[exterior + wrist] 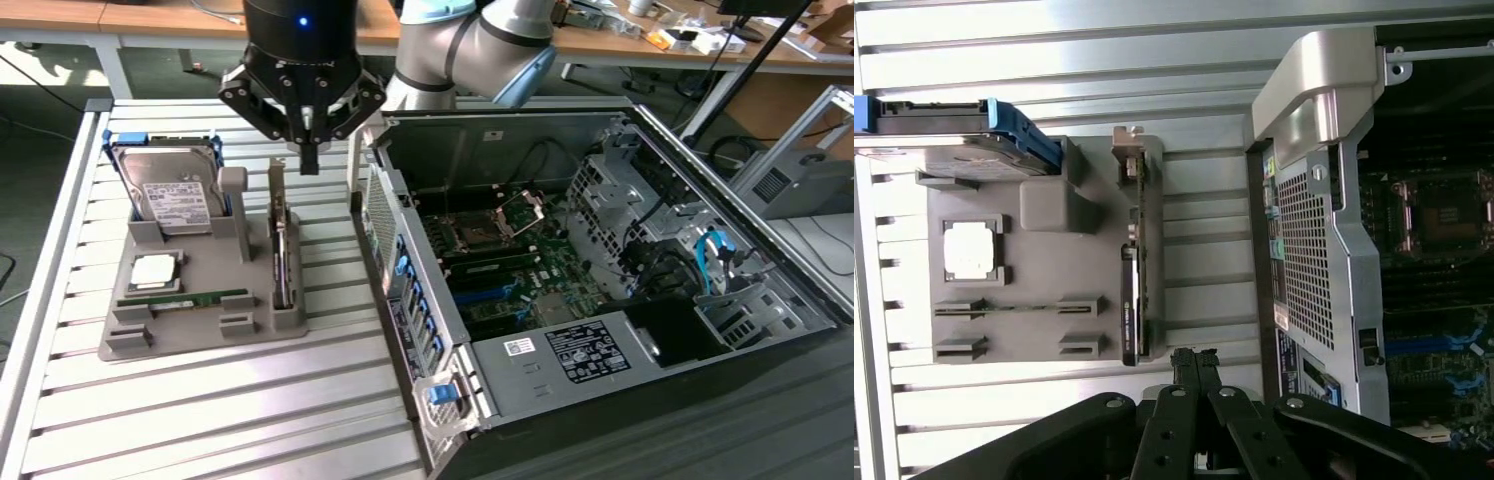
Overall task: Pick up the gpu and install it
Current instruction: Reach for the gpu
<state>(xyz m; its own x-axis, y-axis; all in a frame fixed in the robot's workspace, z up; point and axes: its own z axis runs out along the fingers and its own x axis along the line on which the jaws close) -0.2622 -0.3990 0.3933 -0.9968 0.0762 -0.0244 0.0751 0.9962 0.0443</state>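
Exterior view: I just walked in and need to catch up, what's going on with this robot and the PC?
A robot arm is working on installing the gpu in the open computer case. Its gripper, fingers shut, hangs just above the gpu without touching it. The gpu stands on edge in the gray holder, not yet picked up.
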